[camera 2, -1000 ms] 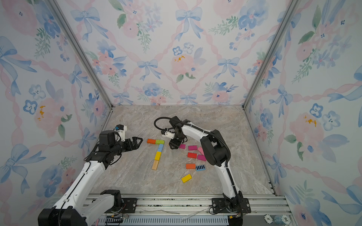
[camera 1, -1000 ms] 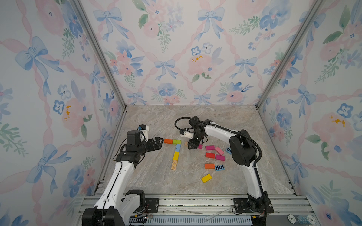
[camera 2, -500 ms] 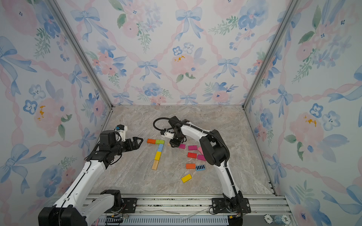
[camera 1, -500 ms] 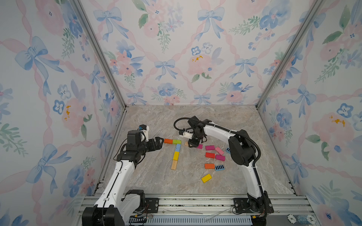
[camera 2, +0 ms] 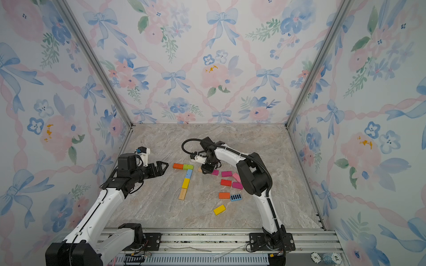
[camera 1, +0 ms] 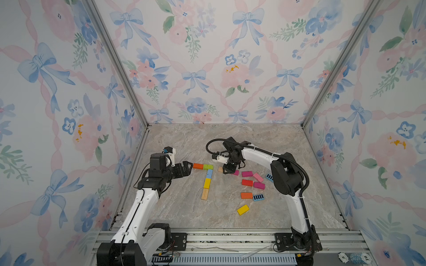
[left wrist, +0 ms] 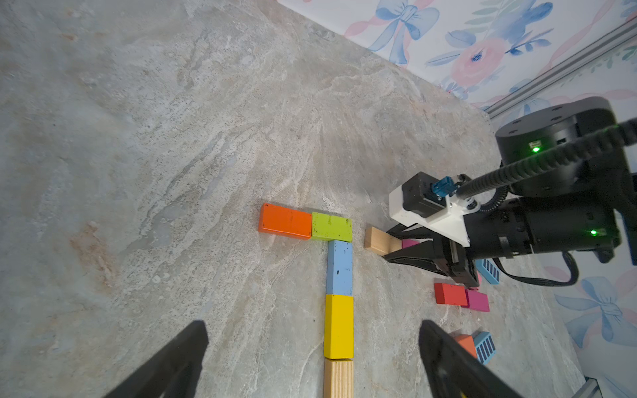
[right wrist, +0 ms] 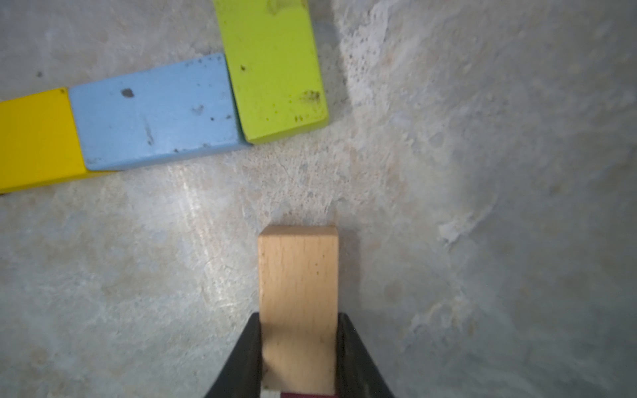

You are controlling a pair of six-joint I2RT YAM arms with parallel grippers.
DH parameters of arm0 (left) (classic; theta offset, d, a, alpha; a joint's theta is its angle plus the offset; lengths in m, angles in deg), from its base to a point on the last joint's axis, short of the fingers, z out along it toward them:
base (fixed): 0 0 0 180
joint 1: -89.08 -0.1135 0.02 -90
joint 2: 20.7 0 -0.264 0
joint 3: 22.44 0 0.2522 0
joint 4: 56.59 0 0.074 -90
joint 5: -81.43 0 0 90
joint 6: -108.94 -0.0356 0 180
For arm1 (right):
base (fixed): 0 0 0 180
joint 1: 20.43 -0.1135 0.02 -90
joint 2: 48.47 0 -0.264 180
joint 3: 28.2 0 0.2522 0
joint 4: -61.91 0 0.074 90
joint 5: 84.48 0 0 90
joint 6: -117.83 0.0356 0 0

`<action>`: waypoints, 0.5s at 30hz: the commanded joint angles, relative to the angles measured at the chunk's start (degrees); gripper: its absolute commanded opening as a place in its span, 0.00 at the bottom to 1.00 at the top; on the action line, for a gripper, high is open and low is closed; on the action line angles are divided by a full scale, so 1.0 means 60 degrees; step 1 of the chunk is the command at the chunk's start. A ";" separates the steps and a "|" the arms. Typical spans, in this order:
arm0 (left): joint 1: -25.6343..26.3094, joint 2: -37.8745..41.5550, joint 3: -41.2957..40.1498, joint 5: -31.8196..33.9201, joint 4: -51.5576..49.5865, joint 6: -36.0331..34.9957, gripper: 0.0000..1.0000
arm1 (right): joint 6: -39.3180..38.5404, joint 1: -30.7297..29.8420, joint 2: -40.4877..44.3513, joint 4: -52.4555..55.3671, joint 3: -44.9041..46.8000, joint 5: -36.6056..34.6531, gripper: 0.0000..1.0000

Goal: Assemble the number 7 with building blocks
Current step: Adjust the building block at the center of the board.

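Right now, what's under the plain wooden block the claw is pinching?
Bare marble table and the green, light blue and yellow blocks show around the tan block in the right claw. Its underside is covered; a magenta block peeks out at its back end.

Bright even light, soft shadows, wide-angle edge distortion, wrist close-up slightly blurred

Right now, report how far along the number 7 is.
Done: flat orange block and green block form the top bar; light blue block, yellow block and lined wooden block form the stem. In hand: right jaws shut on a tan wooden block beside the bar. Remaining: placing that block; left jaws open, empty.
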 commanded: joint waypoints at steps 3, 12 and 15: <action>0.0039 -0.0035 -0.0102 0.0006 0.0100 -0.0138 0.98 | -0.0265 0.0171 0.0046 0.0679 0.0299 -0.0145 0.28; 0.0039 -0.0049 -0.0113 0.0001 0.0100 -0.0136 0.98 | -0.0793 0.0281 -0.0027 0.0811 0.0303 -0.0382 0.28; 0.0039 -0.0067 -0.0108 0.0011 0.0100 -0.0140 0.98 | -0.1043 0.0282 -0.0070 0.0814 0.0263 -0.0386 0.28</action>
